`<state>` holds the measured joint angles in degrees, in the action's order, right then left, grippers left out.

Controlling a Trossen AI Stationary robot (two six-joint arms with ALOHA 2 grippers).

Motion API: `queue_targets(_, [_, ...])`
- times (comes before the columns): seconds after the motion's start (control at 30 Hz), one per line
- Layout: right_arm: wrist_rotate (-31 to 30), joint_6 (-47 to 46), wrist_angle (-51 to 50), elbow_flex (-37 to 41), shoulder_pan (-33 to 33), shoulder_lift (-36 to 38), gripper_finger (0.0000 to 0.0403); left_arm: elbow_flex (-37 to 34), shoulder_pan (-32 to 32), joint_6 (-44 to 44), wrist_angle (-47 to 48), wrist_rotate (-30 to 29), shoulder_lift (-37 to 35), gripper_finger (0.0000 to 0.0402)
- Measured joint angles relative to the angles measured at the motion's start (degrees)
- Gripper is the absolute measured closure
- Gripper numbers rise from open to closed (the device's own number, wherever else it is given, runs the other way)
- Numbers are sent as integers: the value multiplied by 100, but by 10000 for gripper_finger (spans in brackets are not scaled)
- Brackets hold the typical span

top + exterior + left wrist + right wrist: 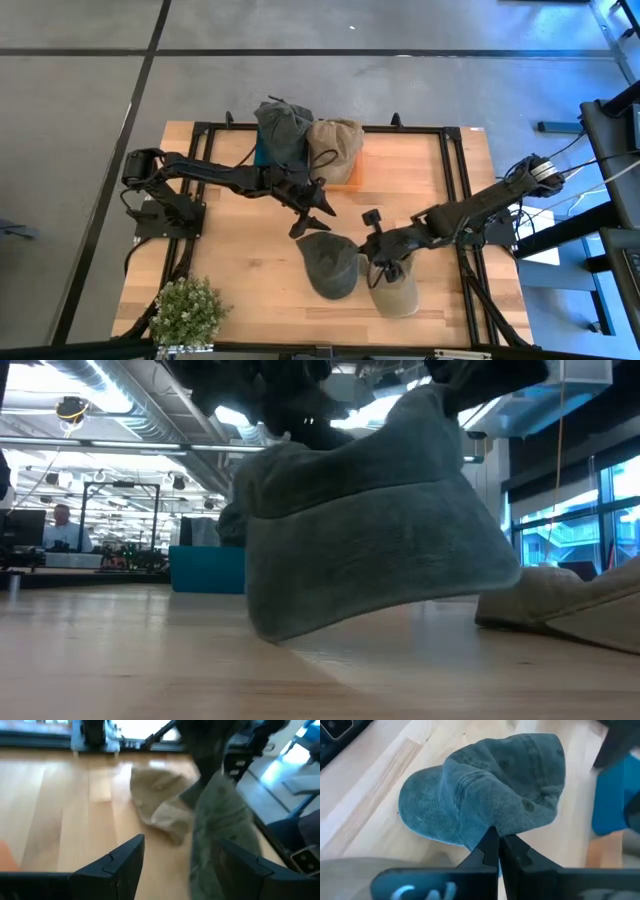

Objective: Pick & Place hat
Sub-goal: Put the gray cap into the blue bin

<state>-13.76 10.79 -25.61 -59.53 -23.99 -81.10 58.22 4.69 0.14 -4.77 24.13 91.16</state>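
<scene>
While the right claw (496,840) is pinched tight on the fabric of the green hat (328,264), that hat is held up over the front middle of the wooden worktop (240,260), lifted off the wood in the low view. To its right, on the worktop, lies a tan hat (394,292), partly under the right arm. Left claw (312,213) hangs just behind the green hat with its fingers part open, holding nothing. Two cloth bags, a green one (281,127) and a tan one (335,143), sit in bins at the back edge. Small potted plant (185,312) at the front left corner.
</scene>
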Motion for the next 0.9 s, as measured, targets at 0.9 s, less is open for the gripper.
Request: queue_targets(0.9, [-97, 189, 0, -251, 326, -201, 401, -11, -20, 64, 463, 532, 286, 250])
